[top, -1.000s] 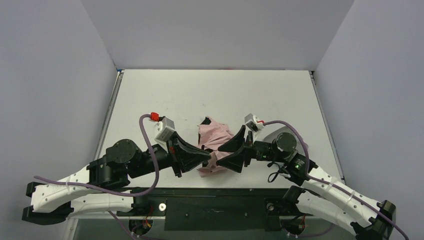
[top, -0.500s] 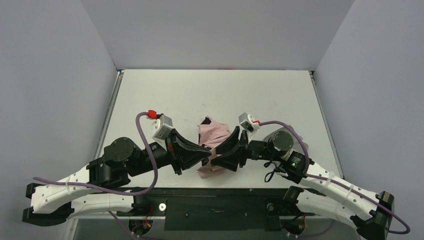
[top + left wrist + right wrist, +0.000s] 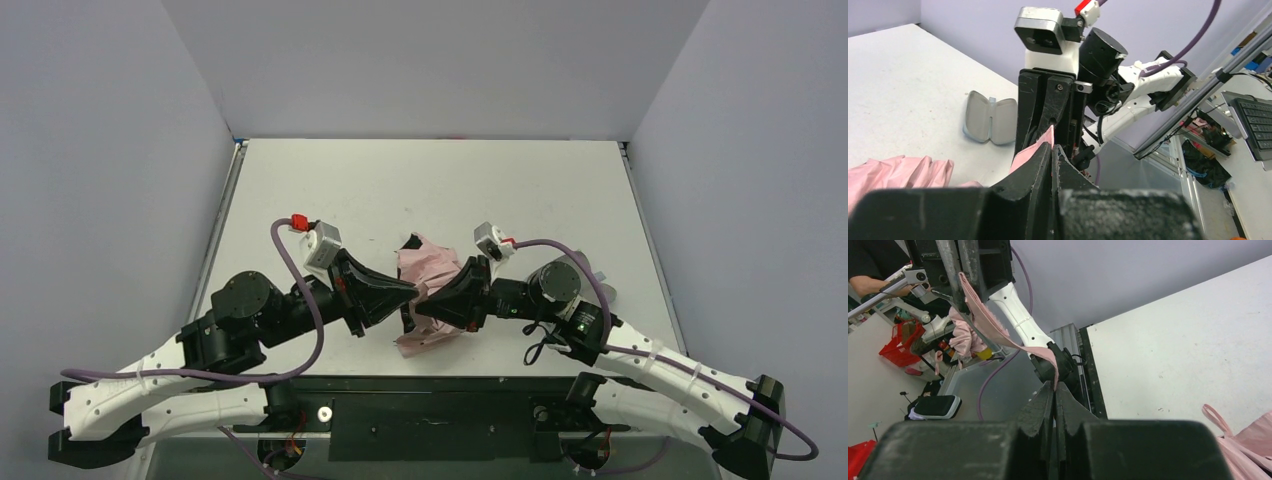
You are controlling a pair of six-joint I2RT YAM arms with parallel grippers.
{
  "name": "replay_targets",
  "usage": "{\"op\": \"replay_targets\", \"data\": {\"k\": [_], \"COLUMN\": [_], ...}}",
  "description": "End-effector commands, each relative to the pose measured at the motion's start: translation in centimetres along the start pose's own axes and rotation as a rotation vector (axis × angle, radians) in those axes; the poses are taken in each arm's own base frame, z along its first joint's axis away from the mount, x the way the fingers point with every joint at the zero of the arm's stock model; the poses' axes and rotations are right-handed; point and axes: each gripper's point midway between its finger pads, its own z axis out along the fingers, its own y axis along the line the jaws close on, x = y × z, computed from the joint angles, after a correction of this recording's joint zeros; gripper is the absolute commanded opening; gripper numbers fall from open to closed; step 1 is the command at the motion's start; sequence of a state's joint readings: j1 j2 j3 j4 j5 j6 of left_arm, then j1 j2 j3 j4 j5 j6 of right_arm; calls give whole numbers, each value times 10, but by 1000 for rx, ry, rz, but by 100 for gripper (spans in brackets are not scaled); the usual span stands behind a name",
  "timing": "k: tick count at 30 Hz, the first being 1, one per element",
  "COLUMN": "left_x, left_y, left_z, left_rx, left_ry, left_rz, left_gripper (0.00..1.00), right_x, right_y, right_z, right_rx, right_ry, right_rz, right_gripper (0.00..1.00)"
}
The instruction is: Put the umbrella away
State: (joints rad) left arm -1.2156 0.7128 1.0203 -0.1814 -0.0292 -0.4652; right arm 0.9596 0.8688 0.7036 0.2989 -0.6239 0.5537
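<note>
- Umbrella (image 3: 428, 268): slack pink canopy heaped on tabletop (image 3: 400, 180), near the middle of its near edge.
- Left claw (image 3: 1053, 150): clamped together on a fold of canopy, likely anchoring it.
- Right claw (image 3: 1054, 390): pinched together on the same strip, probably to draw it taut for wrapping.
</note>
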Motion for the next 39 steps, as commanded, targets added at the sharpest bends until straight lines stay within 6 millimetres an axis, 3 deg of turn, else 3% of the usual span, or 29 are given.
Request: {"op": "replay_targets", "data": {"k": [1,5,7,8,9,10,12,23,30,32,39], "left_x": [-13,-6,0,2,7,9,17,76,98,104,138], "left_y": [9,31,44,53,61,72,91,177,209,214,231], "left_z": [-1,0,2,3,3,2,-1,-18,-24,-24,-19], "left_rx": [-44,-140,-193,-239,-274,-327,-412,-728,-797,-801,-788], "left_ry": [-55,-42,-24,-25,-11,-14,0,108,149,159,210], "left_rz": [-12,-3,4,2,4,6,13,4,-13,-14,-14], "left_gripper": [3,18,30,52,62,79,99,97,100,96,91], "right_x": [-30,-27,-27,-28,-29,-30,-30,-32,-39,-44,-29], "right_y": [3,-16,-24,-28,-30,-36,-45,-132,-164,-173,-223], "right_z": [0,-5,-6,-7,-7,-8,-10,-42,-42,-40,-44], "right_rx": [32,142,184,207,222,254,293,650,766,796,967], "right_ry": [-104,-108,-112,-116,-119,-125,-127,-149,-107,-93,14], "right_rz": [-57,-46,-37,-32,-30,-29,-26,71,29,12,-21], "right_gripper": [0,0,0,0,0,0,0,0,0,0,0]}}
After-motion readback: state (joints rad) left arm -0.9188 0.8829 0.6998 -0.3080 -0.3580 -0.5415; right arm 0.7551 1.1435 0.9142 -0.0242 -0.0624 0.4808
